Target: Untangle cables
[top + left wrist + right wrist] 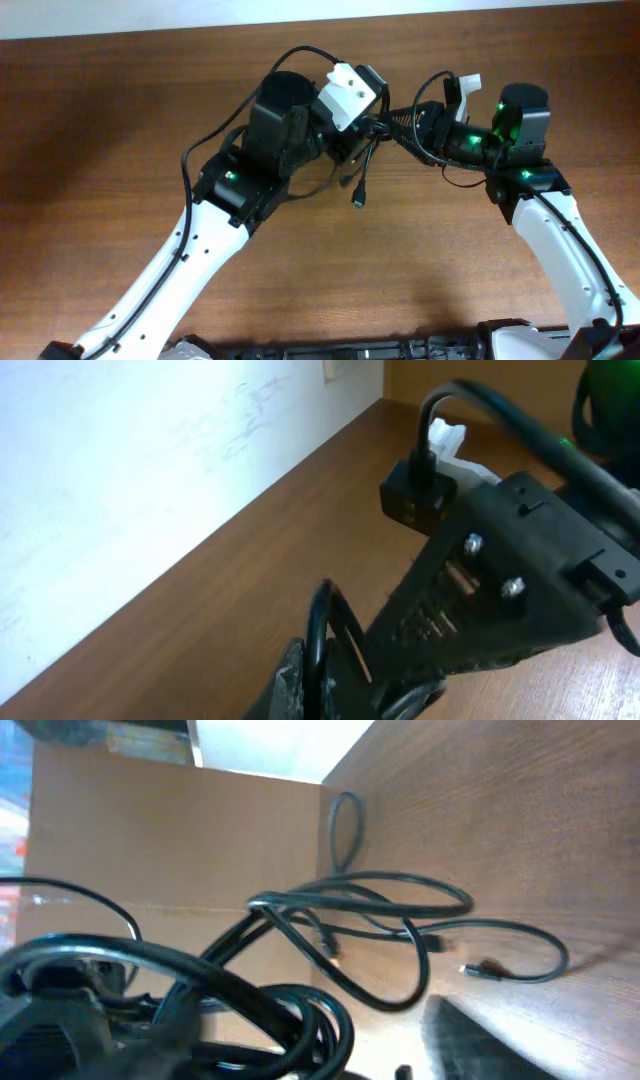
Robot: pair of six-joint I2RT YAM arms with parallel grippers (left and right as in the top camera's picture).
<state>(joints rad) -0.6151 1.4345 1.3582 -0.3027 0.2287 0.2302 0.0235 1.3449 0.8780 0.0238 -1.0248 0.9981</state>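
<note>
The cables are thin black cords hanging in a tangle between my two grippers above the wooden table. One plug end dangles below the bundle. My left gripper is shut on one thin cord, which runs up from between its fingers. My right gripper faces it closely from the right and looks open, with one dark finger set wide to the side. In the right wrist view, cable loops and a small plug spread out, and thicker black coils hide the other finger.
A white wall runs along the table's far edge. A brown cardboard panel stands at one side in the right wrist view. Both arms' own thick black wires loop beside the wrists.
</note>
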